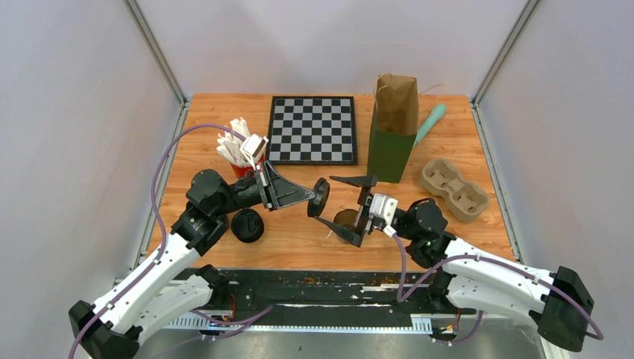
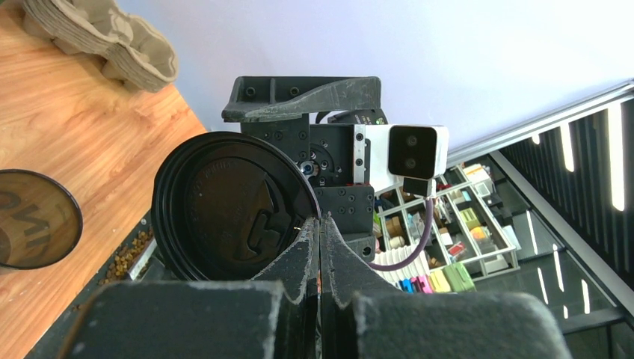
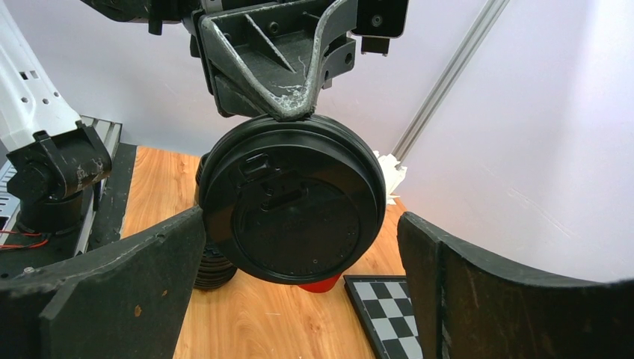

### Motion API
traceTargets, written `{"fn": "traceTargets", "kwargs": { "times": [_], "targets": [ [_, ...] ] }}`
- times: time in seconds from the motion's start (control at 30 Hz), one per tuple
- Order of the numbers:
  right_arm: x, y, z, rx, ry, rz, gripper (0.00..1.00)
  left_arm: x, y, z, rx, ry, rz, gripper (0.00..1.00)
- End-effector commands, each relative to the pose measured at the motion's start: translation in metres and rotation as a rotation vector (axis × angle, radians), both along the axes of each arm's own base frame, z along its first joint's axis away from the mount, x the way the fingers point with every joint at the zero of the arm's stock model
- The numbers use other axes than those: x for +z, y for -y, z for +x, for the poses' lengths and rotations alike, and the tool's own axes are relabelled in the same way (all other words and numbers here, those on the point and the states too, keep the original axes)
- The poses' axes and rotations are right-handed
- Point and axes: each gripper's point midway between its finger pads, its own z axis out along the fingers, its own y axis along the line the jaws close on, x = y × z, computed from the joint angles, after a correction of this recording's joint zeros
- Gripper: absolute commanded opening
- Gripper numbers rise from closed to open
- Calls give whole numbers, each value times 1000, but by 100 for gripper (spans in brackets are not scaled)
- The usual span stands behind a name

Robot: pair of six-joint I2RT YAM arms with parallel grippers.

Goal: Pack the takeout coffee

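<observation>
Top external view: my left jaws are pressed together on the rim of a black lid point(image 1: 319, 198), which hangs on edge over the desk point(image 1: 299, 243). My right jaws stand spread wide just beside it, holding nothing. An open cup point(image 1: 345, 218) sits on the desk, showing between the right fingers from above; how high they stand over it I cannot tell. A stack of black lids stands by my left arm. The bag point(image 1: 392, 127) and the carrier point(image 1: 454, 187) are farther back, well apart from the cup.

Left wrist view: the pinch takes only a thin strip of rim, and the rest of the lid sticks out to one side. I judge it light, thin and slick, apt to bend or swivel in so small a bite. The open cup is low at the left, its mouth up.

Right wrist view: the lid faces me top side on, between my spread fingers and touching neither. To take it I would close across its width, on the rim, gently. The cup looks light and easily crushed, so I would grip the wall below the rim. Whether it holds liquid I cannot tell; I would keep it upright.
</observation>
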Motion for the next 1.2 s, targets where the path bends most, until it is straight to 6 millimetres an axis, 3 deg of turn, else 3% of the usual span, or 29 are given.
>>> {"fn": "traceTargets", "kwargs": {
  "times": [0.0, 0.57, 1.0, 1.17],
  "targets": [
    [30, -1, -5, 12, 60, 61, 100, 8, -1, -4, -17, 32, -27, 0],
    [27, -6, -3, 16, 33, 55, 96, 4, 0, -2, -12, 21, -23, 0],
    [21, -7, -5, 32, 13, 38, 100, 2, -1, -1, -2, 25, -13, 0],
    [22, -6, -3, 18, 7, 44, 94, 3, 0, 0, -2, 24, -16, 0]
  ]
}}
